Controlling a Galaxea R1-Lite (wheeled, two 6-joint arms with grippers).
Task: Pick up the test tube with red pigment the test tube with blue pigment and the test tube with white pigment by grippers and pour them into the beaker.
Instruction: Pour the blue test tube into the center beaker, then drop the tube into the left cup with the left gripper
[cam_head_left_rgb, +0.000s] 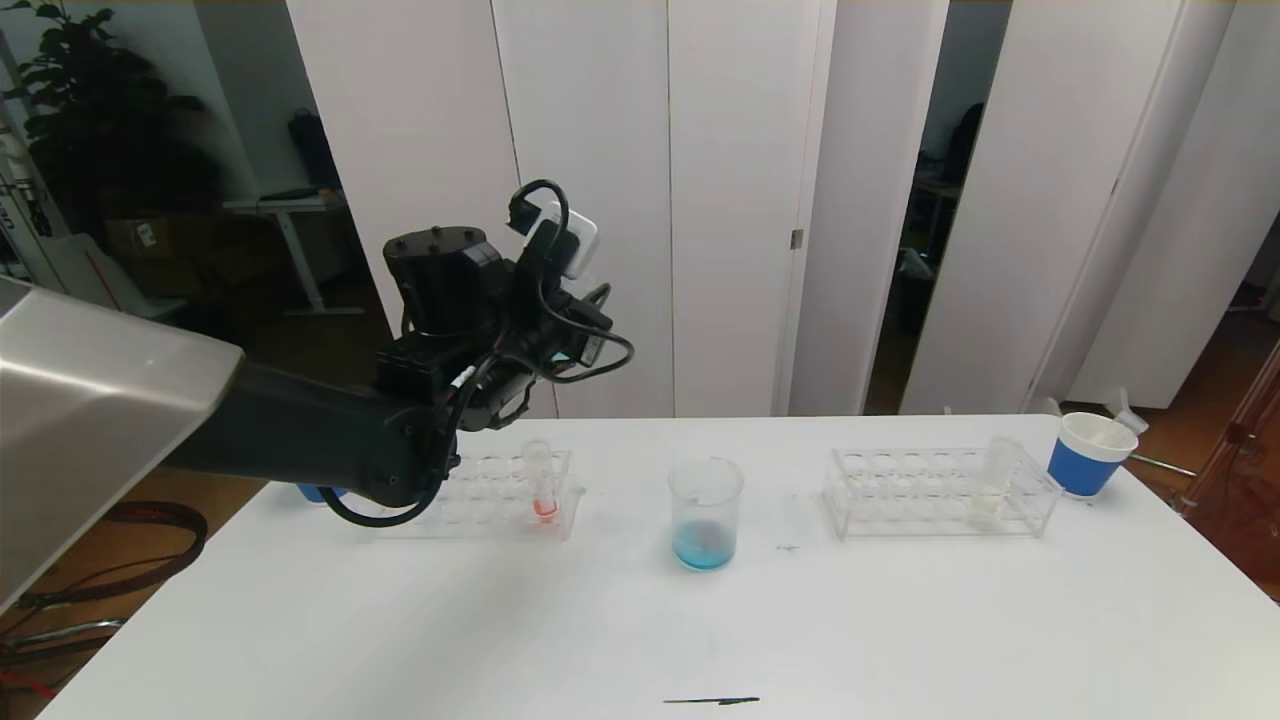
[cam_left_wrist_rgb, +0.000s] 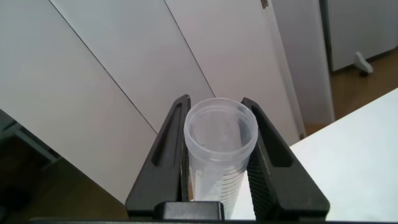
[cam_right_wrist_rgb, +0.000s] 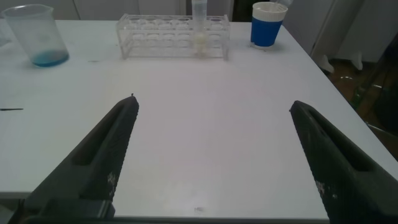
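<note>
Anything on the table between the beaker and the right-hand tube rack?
Bare white tabletop only, save a faint dark smudge, between the clear glass beaker holding blue liquid and the clear plastic rack. The head view shows it.

Head camera looks down over the desk (cam_head_left_rgb: 400, 620); right wrist camera, low at its near edge, shares the beaker (cam_head_left_rgb: 706, 513).

A white desk (cam_head_left_rgb: 500, 640) carried the beaker (cam_head_left_rgb: 706, 513) with blue liquid at its centre. Clear racks stood to either side, the left rack (cam_head_left_rgb: 490, 497) and the right rack (cam_head_left_rgb: 935, 492). A blue-banded paper cup (cam_head_left_rgb: 1090, 453) sat just beyond the right rack, and a dark streak (cam_head_left_rgb: 712, 701) marked the near edge.
</note>
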